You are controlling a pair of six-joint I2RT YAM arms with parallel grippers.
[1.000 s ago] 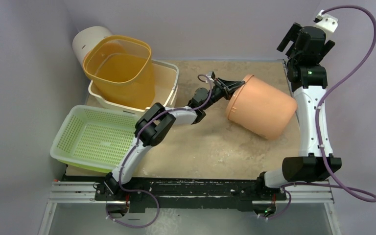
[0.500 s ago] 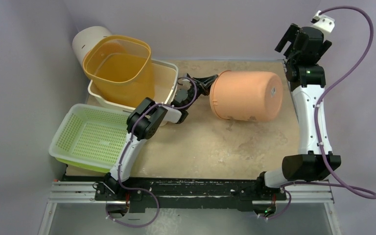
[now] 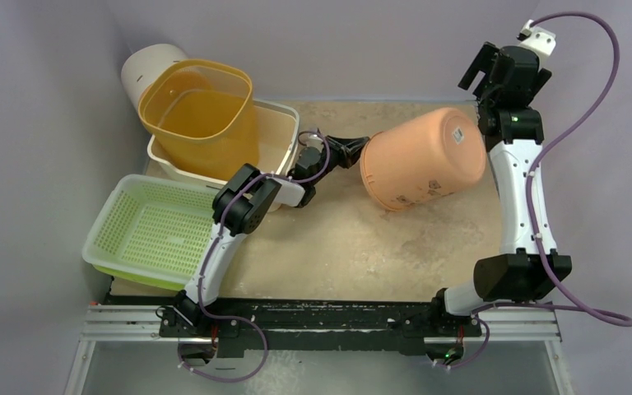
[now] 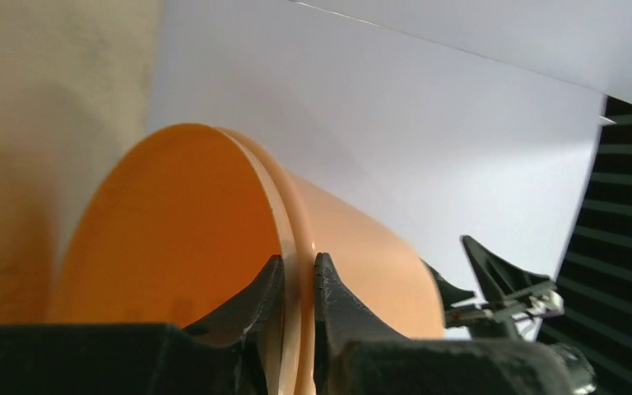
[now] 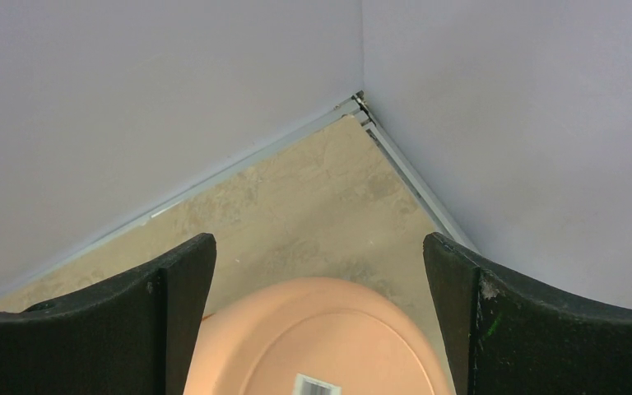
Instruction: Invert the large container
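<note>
The large container is a peach-orange plastic bucket (image 3: pixel 422 160), tipped so its labelled base points up and to the right and its mouth down-left. My left gripper (image 3: pixel 360 147) is shut on the bucket's rim, one finger inside and one outside, as the left wrist view shows (image 4: pixel 299 276). In that view the orange interior (image 4: pixel 173 239) fills the left side. My right gripper (image 3: pixel 481 76) is open and empty, raised at the back right corner above the bucket's base (image 5: pixel 329 346).
A cream tub (image 3: pixel 284 132) holding a translucent orange bin (image 3: pixel 202 107) stands at the back left, with a white cylinder behind it. A green mesh basket (image 3: pixel 160 233) sits at the front left. Walls close the back and right sides.
The left gripper has turned the bucket by its rim: from lying on its side, its base has swung up and to the right. The right arm shifted slightly.
</note>
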